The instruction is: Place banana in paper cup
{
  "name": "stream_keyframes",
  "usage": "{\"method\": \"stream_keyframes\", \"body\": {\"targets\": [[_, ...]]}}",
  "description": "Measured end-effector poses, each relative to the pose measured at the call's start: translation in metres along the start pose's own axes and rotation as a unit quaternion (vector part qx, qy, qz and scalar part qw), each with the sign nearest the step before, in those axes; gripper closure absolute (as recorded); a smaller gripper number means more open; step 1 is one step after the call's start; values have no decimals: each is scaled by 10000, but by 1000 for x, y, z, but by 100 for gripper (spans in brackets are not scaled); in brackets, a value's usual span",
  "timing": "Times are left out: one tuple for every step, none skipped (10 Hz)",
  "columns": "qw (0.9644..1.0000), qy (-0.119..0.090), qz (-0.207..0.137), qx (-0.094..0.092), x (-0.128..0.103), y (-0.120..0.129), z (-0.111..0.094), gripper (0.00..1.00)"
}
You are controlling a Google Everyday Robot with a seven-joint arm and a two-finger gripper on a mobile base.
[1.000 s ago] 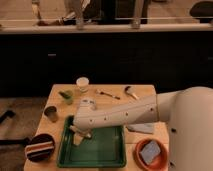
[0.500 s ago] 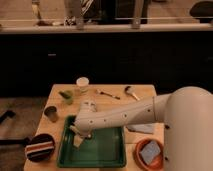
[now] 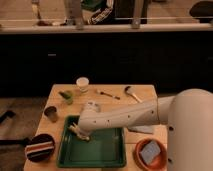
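the end effector (image 3: 82, 134) is down in the green tray (image 3: 100, 157), at the tray's back left corner, and i cannot tell if it is apart or together. the banana (image 3: 74, 130) is in that same corner, right by it. the paper cup (image 3: 82, 84) stands on the tabletop (image 3: 115, 104) behind the tray, well apart.

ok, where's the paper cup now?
In the camera view the paper cup stands near the far edge of the table, left of centre, behind the green cup; the gripper is down in the green tray.
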Motion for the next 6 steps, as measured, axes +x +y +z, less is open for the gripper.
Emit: {"method": "stream_keyframes", "body": {"targets": [[10000,-41,14,-20,1,-1,-1,82],[9999,-114,47,-50,4,-3,-3,94],[9998,-169,76,-68,6,-5,-5,99],[9996,-241,87,-69,6,-6,-7,100],[9994,-331,107,-47,7,-9,-15,100],[9990,-432,100,-16,5,-11,-30,100]]}}
